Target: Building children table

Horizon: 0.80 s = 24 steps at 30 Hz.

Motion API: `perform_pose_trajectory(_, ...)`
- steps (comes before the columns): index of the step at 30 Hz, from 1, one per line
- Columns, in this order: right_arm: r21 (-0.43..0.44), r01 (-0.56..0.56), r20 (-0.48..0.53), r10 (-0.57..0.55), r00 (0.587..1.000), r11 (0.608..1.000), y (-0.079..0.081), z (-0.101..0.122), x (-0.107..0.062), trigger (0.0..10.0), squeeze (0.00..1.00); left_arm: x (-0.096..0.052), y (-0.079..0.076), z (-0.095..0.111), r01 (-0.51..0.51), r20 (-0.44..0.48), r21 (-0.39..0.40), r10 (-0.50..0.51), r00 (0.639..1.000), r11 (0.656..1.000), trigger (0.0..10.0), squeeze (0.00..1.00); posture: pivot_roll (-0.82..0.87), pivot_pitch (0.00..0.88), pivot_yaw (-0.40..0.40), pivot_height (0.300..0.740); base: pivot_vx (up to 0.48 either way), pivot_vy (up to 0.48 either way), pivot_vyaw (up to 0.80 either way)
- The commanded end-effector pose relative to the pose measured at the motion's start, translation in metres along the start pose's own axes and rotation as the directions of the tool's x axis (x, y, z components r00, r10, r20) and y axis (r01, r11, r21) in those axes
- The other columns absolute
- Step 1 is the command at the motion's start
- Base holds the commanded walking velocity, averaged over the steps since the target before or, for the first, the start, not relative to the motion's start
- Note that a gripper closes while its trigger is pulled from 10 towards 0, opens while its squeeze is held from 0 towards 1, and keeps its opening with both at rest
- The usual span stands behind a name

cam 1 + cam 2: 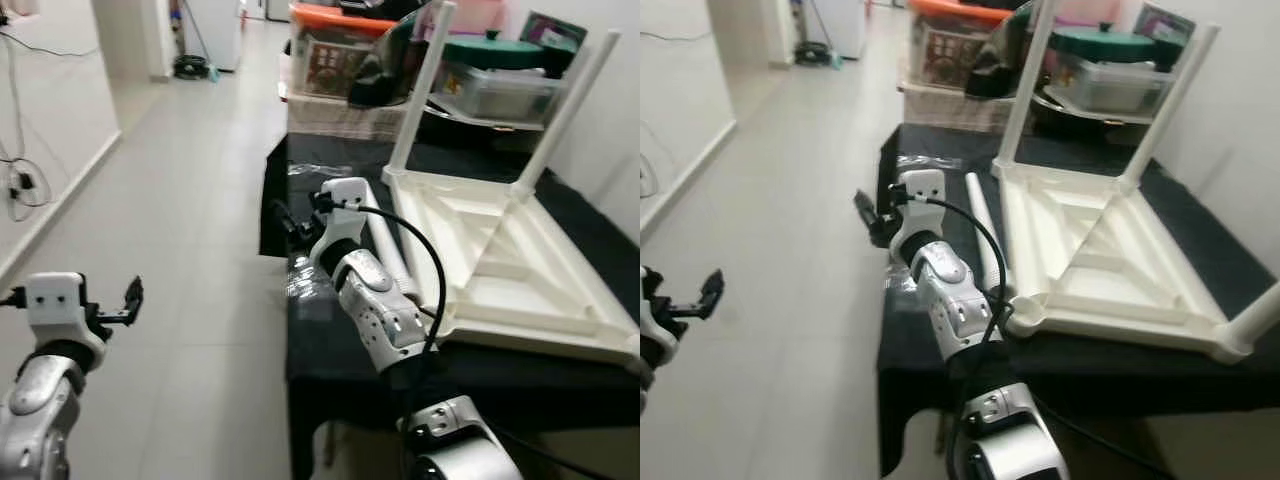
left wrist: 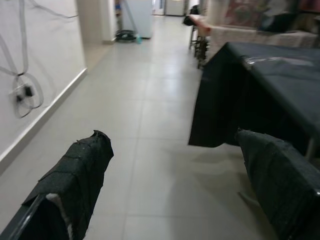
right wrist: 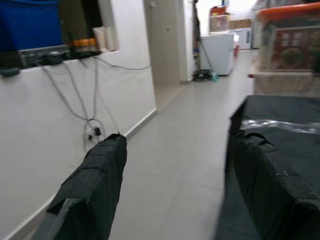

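I had both hands released — right hand point(image 1: 283, 222) over the bench's point(image 1: 340, 350) left edge, just left of the loose leg point(image 1: 385, 245) beside the upturned table point(image 1: 505, 270) — light, stiff, slippery plastic, best gripped mid-shaft.

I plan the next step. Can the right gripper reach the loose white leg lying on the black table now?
Probably yes: the right gripper, open and empty, hovers at the table edge beside the loose white leg, with nothing between them.

Upturned table point(image 1: 520, 270) clipped at right edge
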State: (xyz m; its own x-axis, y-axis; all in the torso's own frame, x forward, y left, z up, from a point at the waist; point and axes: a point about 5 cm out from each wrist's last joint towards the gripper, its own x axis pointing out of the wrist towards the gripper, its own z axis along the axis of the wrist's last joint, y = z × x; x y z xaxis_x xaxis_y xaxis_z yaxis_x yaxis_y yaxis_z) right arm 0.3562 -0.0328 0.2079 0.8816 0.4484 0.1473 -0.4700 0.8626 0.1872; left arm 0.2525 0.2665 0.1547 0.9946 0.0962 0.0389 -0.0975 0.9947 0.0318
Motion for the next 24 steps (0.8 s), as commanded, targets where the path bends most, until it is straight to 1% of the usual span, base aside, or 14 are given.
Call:
perform_pose_trajectory(1, 0.049, 0.007, 0.005, -0.007, 1.0, 0.999, 0.002, -0.004, -0.002, 10.0, 1.0, 0.002, -0.008, -0.001, 0.028, 0.0, 0.006, -0.028, 1.0, 1.0, 10.0, 0.0, 0.12, 0.0, -0.102, 0.74, 0.33, 0.0, 0.0)
perform_pose_trajectory(6, 0.047, 0.006, 0.022, -0.007, 1.0, 0.999, 0.001, -0.002, -0.002, 10.0, 1.0, 0.002, -0.009, -0.001, 0.031, 0.0, 0.007, -0.031, 1.0, 0.999, 10.0, 0.0, 0.12, 0.0, -0.103, 0.74, 0.33, 0.0, 0.0)
perform_pose_trajectory(9, 0.018, 0.018, 0.026, -0.018, 0.999, 1.0, -0.002, 0.0, -0.001, 10.0, 1.0, 0.002, -0.009, -0.002, 0.031, -0.001, 0.007, -0.031, 1.0, 0.999, 10.0, 0.0, 0.12, 0.0, -0.106, 0.74, 0.334, 0.0, 0.0)
perform_pose_trajectory(10, -0.016, 0.032, -0.004, -0.032, 0.999, 0.999, -0.003, -0.002, 0.0, 10.0, 1.0, 0.001, -0.01, -0.002, 0.033, 0.0, 0.009, -0.033, 0.999, 0.999, 10.0, 0.0, 0.12, 0.0, -0.108, 0.74, 0.266, 0.0, 0.0)
perform_pose_trajectory(11, -0.016, 0.032, -0.004, -0.032, 0.999, 0.999, -0.003, -0.002, 0.0, 10.0, 1.0, 0.001, -0.01, -0.002, 0.033, 0.0, 0.009, -0.033, 0.999, 0.999, 10.0, 0.0, 0.12, 0.0, -0.108, 0.74, 0.266, 0.0, 0.0)
perform_pose_trajectory(14, -0.069, 0.062, -0.077, -0.067, 0.995, 0.996, -0.009, -0.01, 0.002, 10.0, 1.0, 0.001, -0.011, -0.001, 0.037, 0.016, 0.003, -0.037, 0.999, 0.999, 10.0, 0.0, 0.12, 0.0, -0.111, 0.74, 0.089, 0.0, 0.0)
perform_pose_trajectory(15, -0.1, 0.098, -0.126, -0.11, 0.986, 0.99, -0.017, -0.015, 0.002, 10.0, 0.55, 0.001, -0.012, -0.002, 0.041, 0.011, 0.007, -0.042, 0.999, 0.999, 10.0, 0.0, 0.12, 0.0, -0.115, 0.74, 0.0, 0.0, 0.0)
perform_pose_trajectory(16, -0.124, 0.123, -0.159, -0.142, 0.977, 0.985, -0.023, -0.019, 0.003, 10.0, 0.55, 0.0, -0.013, -0.003, 0.045, 0.005, 0.01, -0.045, 0.999, 0.999, 10.0, 0.0, 0.12, 0.0, -0.115, 0.74, 0.0, 0.0, 0.0)
perform_pose_trajectory(17, -0.124, 0.123, -0.159, -0.142, 0.977, 0.985, -0.023, -0.019, 0.003, 10.0, 0.55, 0.0, -0.013, -0.003, 0.045, 0.005, 0.01, -0.045, 0.999, 0.999, 10.0, 0.0, 0.12, 0.0, -0.115, 0.74, 0.0, 0.0, 0.0)
perform_pose_trajectory(18, -0.146, 0.168, -0.186, -0.194, 0.963, 0.975, -0.032, -0.021, 0.002, 10.0, 0.0, -0.001, -0.013, -0.004, 0.049, -0.001, 0.013, -0.049, 0.999, 0.999, 10.0, 0.0, 0.12, 0.0, -0.119, 0.74, 0.0, 0.0, 0.0)
perform_pose_trajectory(21, -0.185, 0.243, -0.235, -0.283, 0.93, 0.952, -0.049, -0.023, 0.002, 10.0, 0.0, -0.002, -0.015, -0.007, 0.053, -0.012, 0.02, -0.052, 0.999, 0.998, 10.0, 0.0, 0.12, 0.0, -0.123, 0.74, 0.0, 0.0, 0.0)
perform_pose_trajectory(22, -0.19, 0.247, -0.277, -0.293, 0.915, 0.95, -0.054, -0.026, 0.001, 10.0, 0.0, -0.002, -0.015, -0.008, 0.053, -0.015, 0.021, -0.052, 0.999, 0.998, 10.0, 0.0, 0.11, 0.0, -0.125, 0.74, 0.0, 0.0, 0.0)
perform_pose_trajectory(23, -0.192, 0.248, -0.306, -0.298, 0.904, 0.95, -0.057, -0.029, 0.0, 10.0, 0.0, -0.003, -0.015, -0.008, 0.053, -0.016, 0.02, -0.052, 0.998, 0.998, 10.0, 0.0, 0.11, 0.0, -0.125, 0.74, 0.0, 0.0, 0.0)
perform_pose_trajectory(24, -0.167, 0.254, -0.35, -0.298, 0.888, 0.953, -0.061, -0.034, -0.001, 10.0, 0.0, -0.003, -0.016, -0.009, 0.053, -0.018, 0.021, -0.053, 0.998, 0.998, 10.0, 0.0, 0.11, 0.0, -0.127, 0.74, 0.0, 0.0, 0.0)
